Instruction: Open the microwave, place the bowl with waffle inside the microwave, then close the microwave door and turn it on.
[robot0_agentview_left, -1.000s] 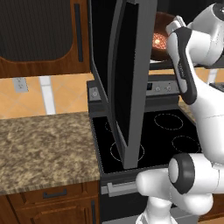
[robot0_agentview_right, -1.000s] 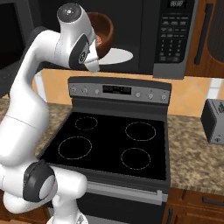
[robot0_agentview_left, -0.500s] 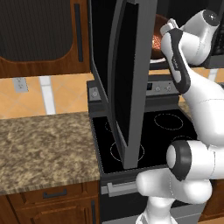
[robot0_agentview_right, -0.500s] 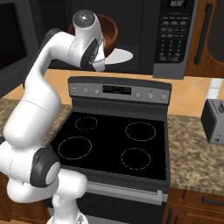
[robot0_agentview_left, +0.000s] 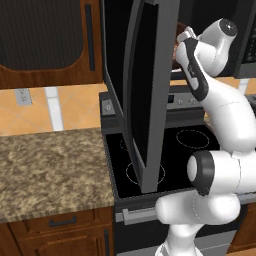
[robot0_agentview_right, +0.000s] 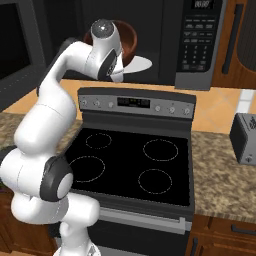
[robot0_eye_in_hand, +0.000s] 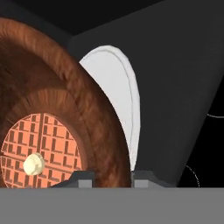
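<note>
Since a second ago my arm has reached farther in, carrying the bowl (robot0_agentview_right: 126, 41) deeper toward the microwave (robot0_agentview_right: 172, 37) cavity. My arm stands folded high over the stove (robot0_agentview_right: 132, 165), wrist bent toward the opening. My gripper (robot0_eye_in_hand: 113, 178) is closed narrowly on the bowl's rim, one fingertip (robot0_eye_in_hand: 83, 178) inside it and the other outside. The bowl is tipped on its side, mouth toward me, over the white turntable plate (robot0_eye_in_hand: 118, 96), with the waffle (robot0_eye_in_hand: 38, 151) flat in its bottom. The microwave door (robot0_agentview_left: 145, 95) stands swung wide, edge-on at left.
</note>
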